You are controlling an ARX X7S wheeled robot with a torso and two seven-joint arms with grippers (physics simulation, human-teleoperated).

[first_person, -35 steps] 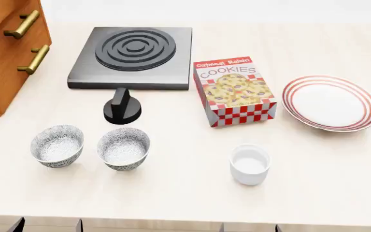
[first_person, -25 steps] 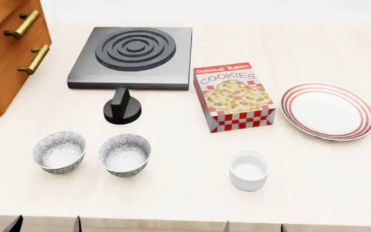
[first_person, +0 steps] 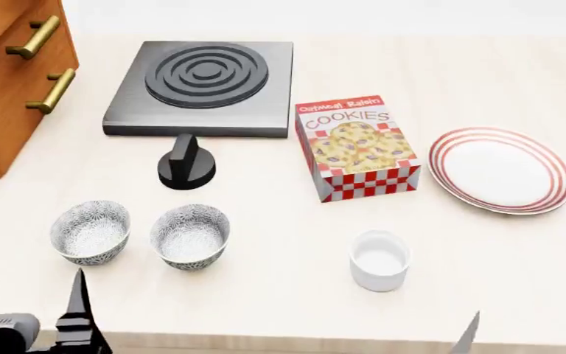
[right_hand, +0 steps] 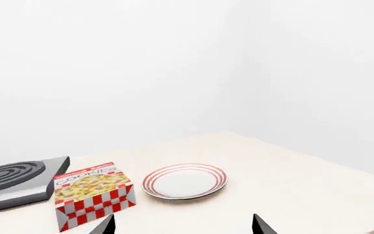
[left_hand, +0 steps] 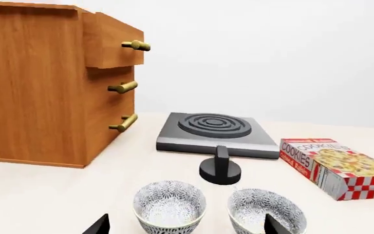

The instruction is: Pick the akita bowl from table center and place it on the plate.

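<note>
Two speckled grey-black bowls stand side by side near the table's front left. The akita bowl (first_person: pixel 191 236) (left_hand: pixel 265 212) is the one nearer the table center; its twin (first_person: pixel 91 232) (left_hand: pixel 169 206) sits to its left. Far right lies the white plate (first_person: pixel 500 168) (right_hand: pixel 184 181) with red rings, nothing on it. My left gripper (first_person: pixel 27 295) (left_hand: pixel 183 226) is open, low at the front edge, just short of the twin bowl. At the front right my right gripper (first_person: pixel 529 343) (right_hand: pixel 182 225) is also open and holds nothing, well short of the plate.
A cookie box (first_person: pixel 358 147) lies between the bowls and the plate. A plain white cup (first_person: pixel 379 259) stands in front of it. At the back are a black stove plate (first_person: pixel 203 87) and a black knob (first_person: pixel 186 164). A wooden drawer cabinet (first_person: pixel 12 81) fills the left.
Both grippers' fingertips have come up into the head view at its lower edge. The head view held still. The bowls, cup, cookie box and plate shifted slightly at first, then stayed still.
</note>
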